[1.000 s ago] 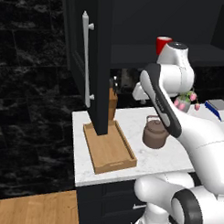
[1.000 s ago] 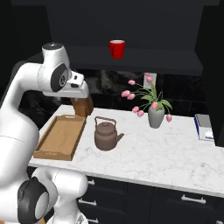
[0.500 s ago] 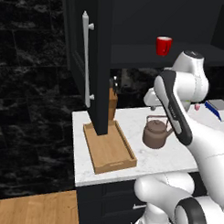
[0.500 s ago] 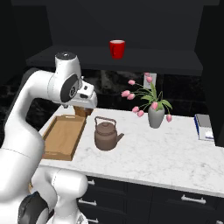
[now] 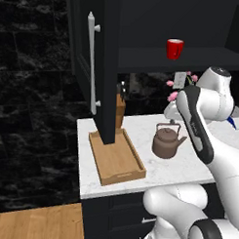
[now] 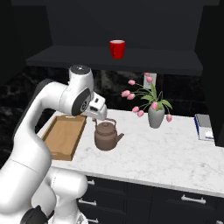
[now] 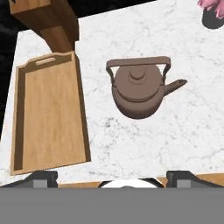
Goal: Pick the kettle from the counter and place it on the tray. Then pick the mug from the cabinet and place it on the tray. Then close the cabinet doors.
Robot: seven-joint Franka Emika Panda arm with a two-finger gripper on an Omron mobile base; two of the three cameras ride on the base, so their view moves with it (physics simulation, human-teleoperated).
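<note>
The brown kettle [image 7: 138, 89] stands upright on the white marble counter [image 7: 144, 144], spout pointing toward the vase, wire handle arched over its lid. My gripper [image 7: 113, 177] hangs open well above it, fingertips [image 7: 43, 177] wide apart with nothing between them. In the right base view my hand [image 6: 99, 110] hovers just over the kettle [image 6: 106, 135]. The light-wood tray [image 7: 48, 118] lies bare beside the kettle. The red mug [image 6: 117, 48] sits on the shelf of the open dark cabinet [image 6: 113, 61]. One cabinet door [image 5: 106, 67] stands swung out over the tray [image 5: 117, 158].
A grey vase of pink flowers [image 6: 156, 116] stands right of the kettle, and a small book-like object [image 6: 203, 127] lies farther right. A wooden knife block [image 7: 48, 19] sits at the tray's far end. The open door's silver handle [image 5: 90, 62] juts out to the left. Dark drawers sit under the counter.
My arm has swung from above the tray and knife block to above the kettle, dropping a little. The jaws have widened slightly. Kettle, tray and mug have not moved.
</note>
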